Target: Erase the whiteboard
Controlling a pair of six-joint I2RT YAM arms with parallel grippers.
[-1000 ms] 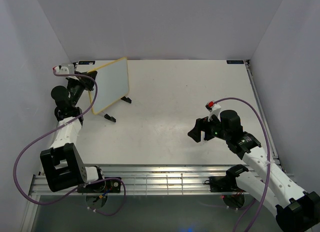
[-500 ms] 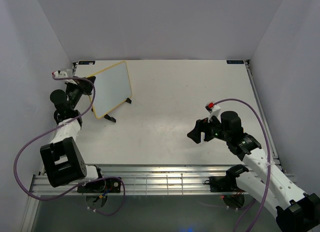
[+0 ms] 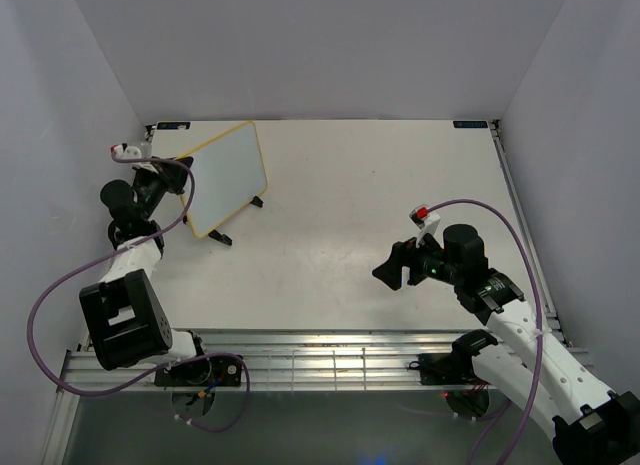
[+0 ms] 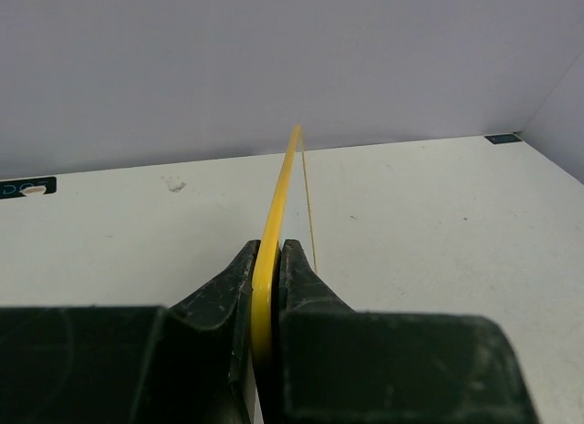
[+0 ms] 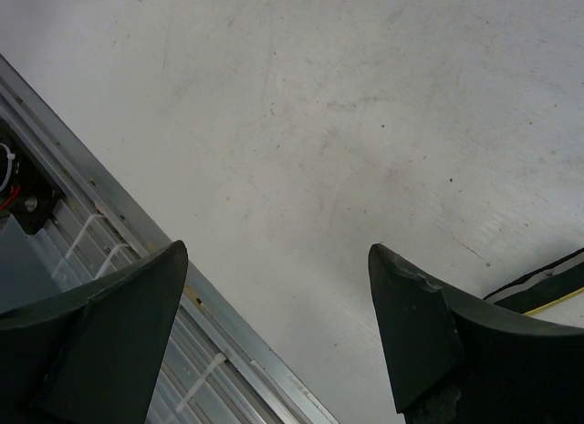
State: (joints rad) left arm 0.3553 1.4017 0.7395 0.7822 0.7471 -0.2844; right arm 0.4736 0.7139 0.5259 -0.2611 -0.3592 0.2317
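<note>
Whiteboard (image 3: 225, 180) sits at far-left part of bench (image 3: 380, 185), yellow frame, face plain white in top view, leaning tilted w/ its two black feet (image 3: 220, 237) on the bench surface. L pincer (image 3: 178, 175) is clamped on the board's left edge, at the bench's left side. In L wrist view the pincer (image 4: 266, 255) has both black fingers (image 4: 224, 287) pressed against the thin yellow frame edge, and the whiteboard (image 4: 285, 182) runs edge-on away from cam toward the bench's far wall. R pincer (image 3: 392, 268) hangs over near-right part of bench, well apart from the board, pointing toward bench middle. In R wrist view the pincer (image 5: 278, 260) is spread wide, nothing between the fingers (image 5: 109, 333), only bare scuffed bench top below. Aluminium rail (image 5: 137, 260) along the bench's near edge shows under the R pincer; same rail (image 3: 330, 360) spans the bench front in top view. Purple cable (image 3: 60, 285) loops off the L arm at the bench's near-left corner. Dark strip w/ yellow line at lower-right of R wrist view, can't tell what it is.
</note>
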